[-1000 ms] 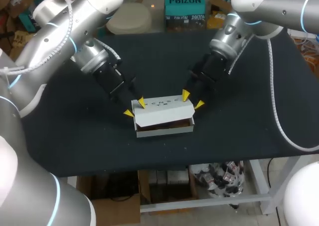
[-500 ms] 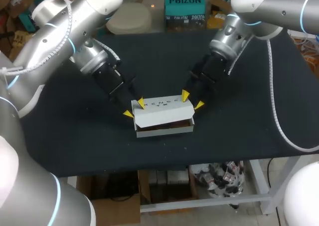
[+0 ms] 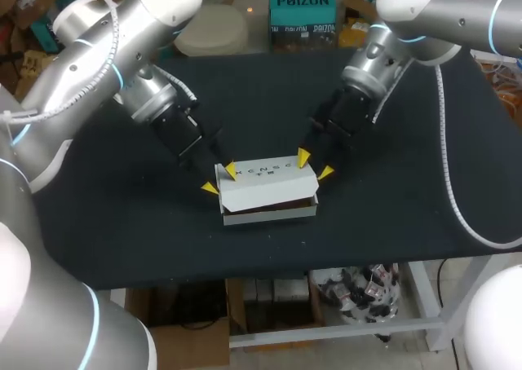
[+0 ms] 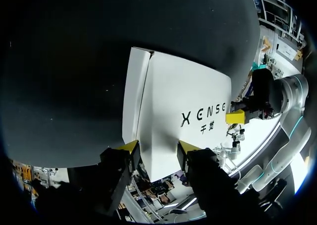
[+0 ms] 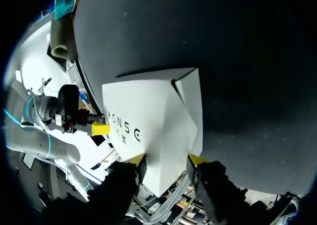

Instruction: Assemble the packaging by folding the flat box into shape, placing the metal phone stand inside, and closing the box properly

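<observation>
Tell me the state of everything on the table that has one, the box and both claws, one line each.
box: folded into shape, lid lowered but not tucked in; a dark gap shows along the front.
left claw: open, fingers straddling the box's rear left corner.
right claw: open, fingers straddling the box's rear right corner.

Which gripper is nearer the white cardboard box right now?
Neither clearly; both are at it. The left gripper straddles the far left corner of the white cardboard box, and the right gripper straddles its far right corner.
</observation>
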